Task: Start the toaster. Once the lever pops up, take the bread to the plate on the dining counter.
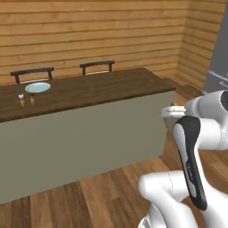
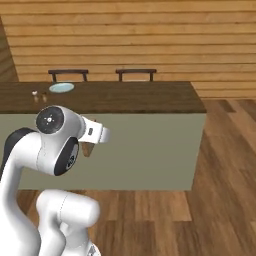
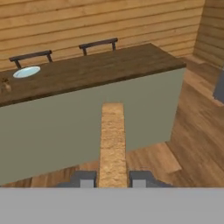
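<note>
One bread slice [image 3: 112, 140], one pale blue-green plate [image 1: 37, 87], two small shakers [image 1: 26, 99] and two dark chairs [image 1: 32, 73] are counted, along with one long wooden tabletop [image 1: 102, 87].

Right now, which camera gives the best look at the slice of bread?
The hand view: the bread stands edge-on between the gripper fingertips, large and central. In the right base view only a small tan piece peeks below the arm. The left base view doesn't let me make it out.
</note>
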Tool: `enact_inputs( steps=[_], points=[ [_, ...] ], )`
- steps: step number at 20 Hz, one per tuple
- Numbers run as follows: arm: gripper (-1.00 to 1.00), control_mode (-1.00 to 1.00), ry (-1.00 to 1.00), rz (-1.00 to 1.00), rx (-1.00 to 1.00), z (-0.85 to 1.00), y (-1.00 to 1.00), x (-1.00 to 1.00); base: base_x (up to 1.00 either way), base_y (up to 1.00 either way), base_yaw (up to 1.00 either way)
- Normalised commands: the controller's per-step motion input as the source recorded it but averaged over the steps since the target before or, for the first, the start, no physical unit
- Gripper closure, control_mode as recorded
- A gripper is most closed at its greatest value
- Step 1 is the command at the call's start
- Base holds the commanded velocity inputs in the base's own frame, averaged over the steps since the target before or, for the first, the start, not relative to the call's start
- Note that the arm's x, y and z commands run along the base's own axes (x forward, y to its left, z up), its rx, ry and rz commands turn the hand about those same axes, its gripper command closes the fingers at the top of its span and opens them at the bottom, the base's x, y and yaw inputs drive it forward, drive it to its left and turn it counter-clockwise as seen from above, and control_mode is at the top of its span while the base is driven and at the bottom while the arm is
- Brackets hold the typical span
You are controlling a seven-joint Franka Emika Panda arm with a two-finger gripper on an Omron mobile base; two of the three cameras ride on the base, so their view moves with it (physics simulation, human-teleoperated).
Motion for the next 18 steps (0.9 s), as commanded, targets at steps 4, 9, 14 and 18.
enact_inputs(
  steps=[4, 9, 14, 18],
  points=[
    [1.0, 1.0, 0.0, 0.0, 0.0, 0.0, 0.0, 0.0, 1.0, 0.53, 0.15],
    [1.0, 1.0, 0.0, 0.0, 0.0, 0.0, 0.0, 0.0, 1.0, 0.61, 0.16],
    [1.0, 1.0, 0.0, 0.0, 0.0, 0.0, 0.0, 0.0, 1.0, 0.42, 0.15],
    [1.0, 1.0, 0.0, 0.0, 0.0, 0.0, 0.0, 0.0, 0.88, 0.25, 0.27]
  ],
)
